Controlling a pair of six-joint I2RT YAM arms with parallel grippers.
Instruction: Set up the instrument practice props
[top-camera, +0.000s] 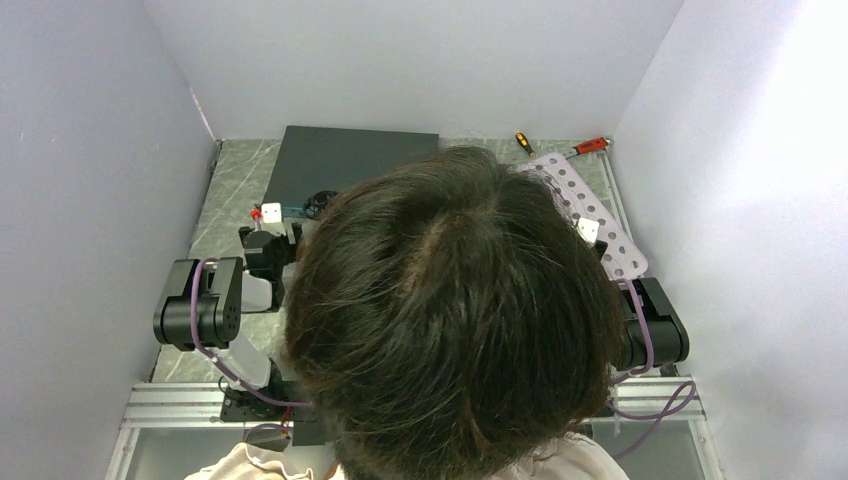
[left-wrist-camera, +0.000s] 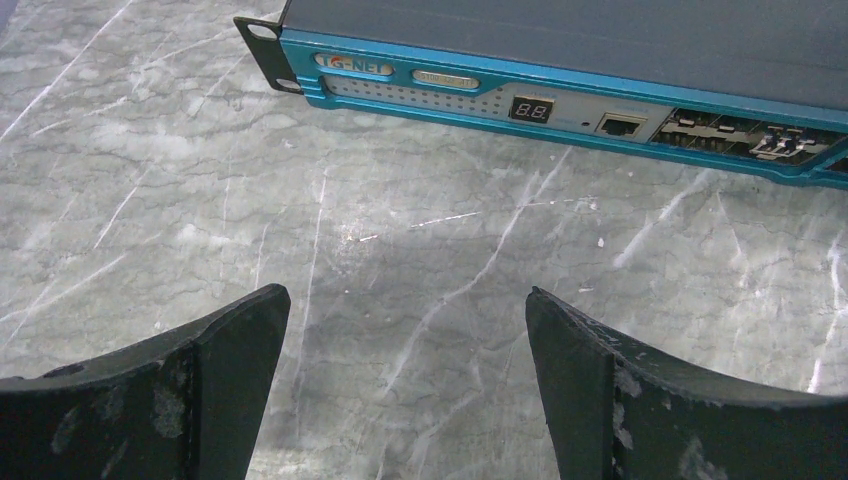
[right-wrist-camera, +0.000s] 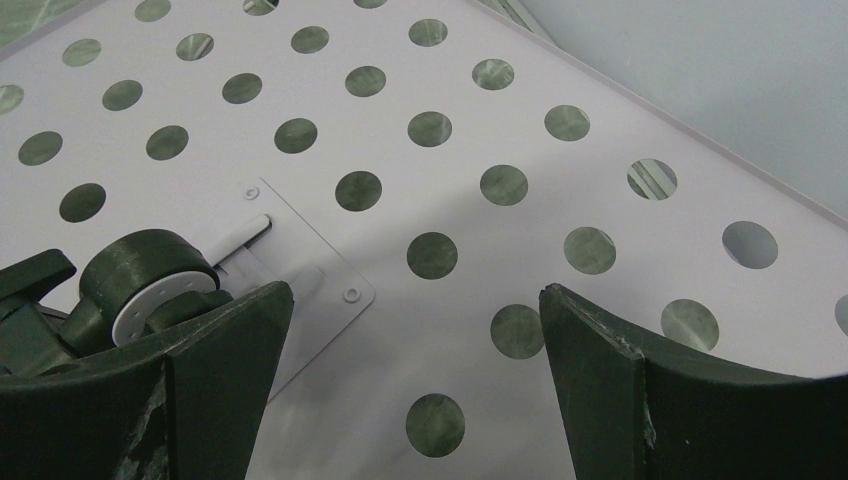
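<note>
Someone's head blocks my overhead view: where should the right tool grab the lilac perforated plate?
Probably the dark knob hinge on the plate, from above: the plate lies flat, and only that hinge stands proud, beside the open right tool.

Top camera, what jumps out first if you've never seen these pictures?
A person's dark-haired head fills the middle of the top view, hiding most of the table. At far right peeks the lilac plate, full of round holes, beneath the open right gripper. A blue-fronted box lies ahead of the open left gripper.
</note>
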